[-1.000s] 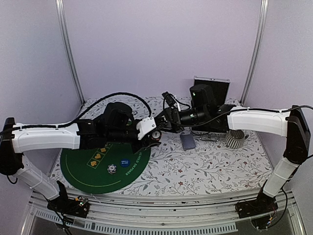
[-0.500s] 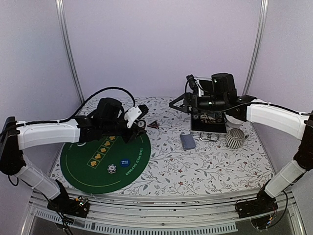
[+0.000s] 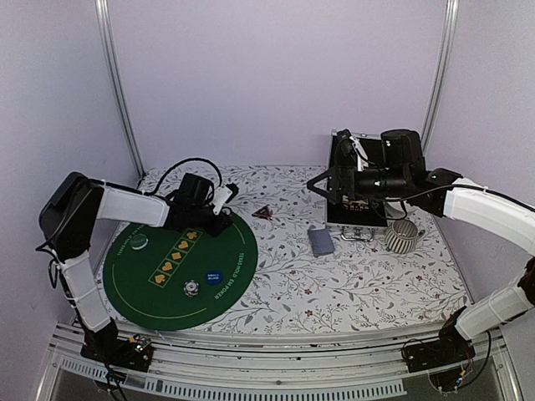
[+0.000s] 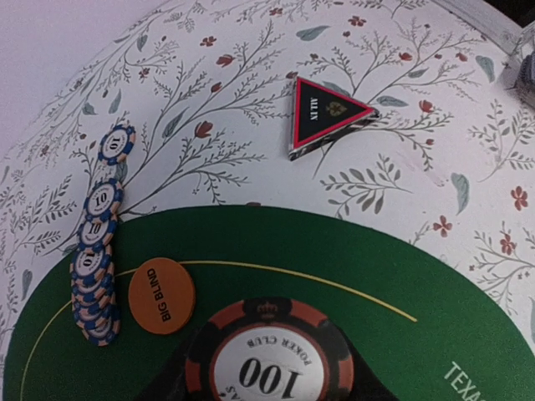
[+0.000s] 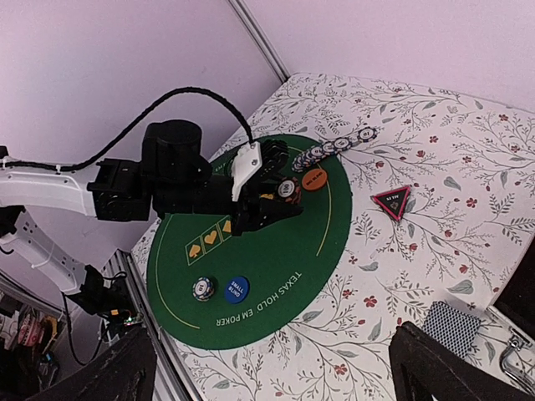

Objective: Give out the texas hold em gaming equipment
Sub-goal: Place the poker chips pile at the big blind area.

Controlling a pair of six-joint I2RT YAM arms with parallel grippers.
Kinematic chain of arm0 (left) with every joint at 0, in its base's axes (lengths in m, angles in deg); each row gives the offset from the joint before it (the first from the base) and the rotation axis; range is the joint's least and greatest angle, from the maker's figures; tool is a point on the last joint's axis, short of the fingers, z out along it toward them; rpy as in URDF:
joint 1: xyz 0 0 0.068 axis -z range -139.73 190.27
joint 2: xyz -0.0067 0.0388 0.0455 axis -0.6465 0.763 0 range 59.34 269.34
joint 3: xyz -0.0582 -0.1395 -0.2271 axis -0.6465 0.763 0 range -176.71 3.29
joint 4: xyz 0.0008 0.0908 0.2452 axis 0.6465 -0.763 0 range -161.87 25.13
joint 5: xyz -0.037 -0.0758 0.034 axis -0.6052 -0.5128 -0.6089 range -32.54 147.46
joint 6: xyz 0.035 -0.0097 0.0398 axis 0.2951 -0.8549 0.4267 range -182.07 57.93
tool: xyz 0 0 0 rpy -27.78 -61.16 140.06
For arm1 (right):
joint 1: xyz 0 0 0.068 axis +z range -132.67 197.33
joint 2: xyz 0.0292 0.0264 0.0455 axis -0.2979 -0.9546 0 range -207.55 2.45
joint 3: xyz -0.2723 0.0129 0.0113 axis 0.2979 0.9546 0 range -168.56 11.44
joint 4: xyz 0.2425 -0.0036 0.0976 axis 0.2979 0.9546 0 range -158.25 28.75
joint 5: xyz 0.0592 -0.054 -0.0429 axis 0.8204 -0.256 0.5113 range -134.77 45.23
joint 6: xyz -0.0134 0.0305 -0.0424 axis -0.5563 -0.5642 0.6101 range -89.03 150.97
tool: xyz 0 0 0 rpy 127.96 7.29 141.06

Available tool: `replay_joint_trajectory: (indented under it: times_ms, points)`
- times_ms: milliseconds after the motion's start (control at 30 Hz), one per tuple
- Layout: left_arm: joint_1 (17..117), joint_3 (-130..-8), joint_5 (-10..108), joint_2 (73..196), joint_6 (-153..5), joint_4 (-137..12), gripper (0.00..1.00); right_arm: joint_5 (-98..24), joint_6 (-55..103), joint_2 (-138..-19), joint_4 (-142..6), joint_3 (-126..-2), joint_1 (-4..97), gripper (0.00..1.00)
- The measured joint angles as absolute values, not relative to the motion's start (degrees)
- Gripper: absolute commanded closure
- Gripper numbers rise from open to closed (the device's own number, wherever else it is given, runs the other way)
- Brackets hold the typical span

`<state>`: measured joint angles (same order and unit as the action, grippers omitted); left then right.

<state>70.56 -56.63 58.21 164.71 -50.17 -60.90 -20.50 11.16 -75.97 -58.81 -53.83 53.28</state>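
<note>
A desk (image 3: 351, 284) covered in a white floral cloth carries everything. On its left half lies a round green felt mat (image 3: 167, 305) lettered in white.

The left arm reaches over the far part of the mat. The left gripper (image 5: 282, 199) has its jaws pinching a red-and-black poker chip (image 4: 267, 368) marked 100. The chip is over the green felt, and I cannot tell whether it touches the felt.

The right arm hangs above the back right of the desk. The right gripper (image 5: 272, 355) has its jaws spread wide with nothing between them.

Under that arm stands an open silver-and-black hinged case (image 3: 355, 215), and a white ribbed cup (image 3: 403, 236) sits just beside the case, on its right.

A stack of grey-blue-backed playing cards (image 3: 320, 241) lies on the cloth in front of the case, between the mat and the cup.

A dark red-edged triangular marker (image 4: 326, 117) lies flat on the cloth just beyond the mat's far edge.

An overlapping row of blue-and-orange-edged chips (image 4: 96, 267) runs from the mat's far rim out onto the cloth. An orange disc (image 4: 161, 295) reading BIG BLIND lies on the felt just beside the row's mat end, close to the held chip.

Near the front of the mat, a blue disc (image 3: 214, 276) and a small grey-and-white striped chip (image 3: 191, 288) lie side by side.
</note>
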Motion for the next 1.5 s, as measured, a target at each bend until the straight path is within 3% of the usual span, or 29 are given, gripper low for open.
replay_joint_trajectory:
  times_ms: [400,833,1167,1500]
  points:
    - [68.96,-69.22,57.62,179.74,-50.17,-59.68,1.00,-24.87,13.69,-70.90,-55.93,-52.56,53.26,0.01]
    - [67.10,-70.79,56.22,182.50,-54.72,-60.12,1.00,-27.10,14.59,-69.08,-54.90,-52.21,53.26,0.01]
    - [67.10,-70.81,56.77,182.58,-57.41,-60.44,0.63,-27.78,15.40,-67.77,-54.47,-52.24,53.26,0.01]
    - [67.28,-70.81,57.80,182.58,-58.00,-60.47,0.51,-28.02,15.66,-65.30,-54.29,-52.74,53.26,0.01]
